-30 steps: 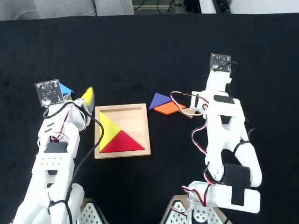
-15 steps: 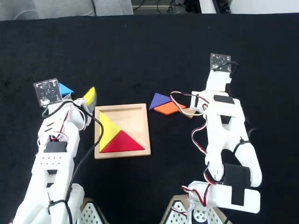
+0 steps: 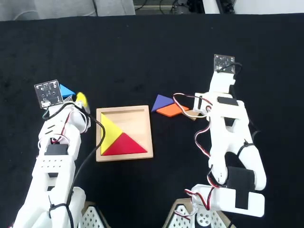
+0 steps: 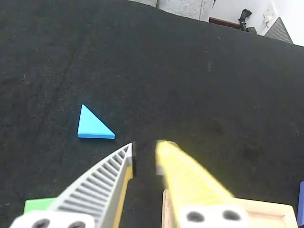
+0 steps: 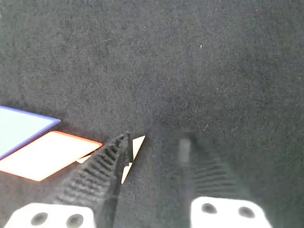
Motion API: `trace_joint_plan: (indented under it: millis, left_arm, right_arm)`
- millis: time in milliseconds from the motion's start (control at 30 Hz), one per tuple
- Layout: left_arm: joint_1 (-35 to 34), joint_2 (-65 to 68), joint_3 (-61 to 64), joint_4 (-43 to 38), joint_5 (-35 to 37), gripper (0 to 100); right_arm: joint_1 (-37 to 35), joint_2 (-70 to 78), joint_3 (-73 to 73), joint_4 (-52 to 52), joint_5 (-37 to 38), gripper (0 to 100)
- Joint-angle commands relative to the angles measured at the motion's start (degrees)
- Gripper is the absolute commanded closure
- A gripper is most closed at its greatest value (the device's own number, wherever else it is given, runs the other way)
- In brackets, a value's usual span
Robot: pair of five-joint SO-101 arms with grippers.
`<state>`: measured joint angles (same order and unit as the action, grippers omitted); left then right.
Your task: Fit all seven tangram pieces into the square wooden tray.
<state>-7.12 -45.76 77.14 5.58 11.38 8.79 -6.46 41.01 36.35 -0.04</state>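
The square wooden tray (image 3: pixel 124 109) lies mid-table with a yellow triangle (image 3: pixel 110 130) and a red triangle (image 3: pixel 124 144) fitted inside. My left gripper (image 4: pixel 145 147) hangs just off the tray's far left corner, open by a narrow gap with nothing in it. A blue triangle (image 4: pixel 92 128) lies on the cloth just beyond its tips, and a green piece (image 4: pixel 38 205) lies beside its grey finger. My right gripper (image 5: pixel 156 140) stands open over bare cloth. Its grey finger touches a small cream piece (image 5: pixel 137 145) next to the orange parallelogram (image 5: pixel 47 154) and the purple triangle (image 3: pixel 162 101).
Black cloth covers the whole table. The right arm (image 3: pixel 225 123) stretches over the space right of the tray, with loose cables near the orange piece. The left arm (image 3: pixel 57 152) runs along the tray's left side. Open cloth lies behind the tray.
The left gripper's yellow finger has swung in toward the grey one, narrowing the gap. The right arm and the pieces have stayed put.
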Motion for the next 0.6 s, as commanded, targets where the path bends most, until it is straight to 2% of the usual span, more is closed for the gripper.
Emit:
trace_joint_plan:
  millis: [0,167,567]
  left_arm:
    - [-0.6,-0.9,-3.4,-0.2,-0.4,77]
    - [-0.6,-0.9,-3.4,0.0,3.1,73]
    - [-0.6,-0.8,-3.3,0.1,3.2,73]
  right_arm:
    - [-0.6,-0.4,-2.0,0.3,-0.5,71.4]
    - [-0.8,-0.4,-2.0,0.3,-0.5,68.6]
    - [-0.8,-0.4,-2.0,0.1,-0.5,68.6]
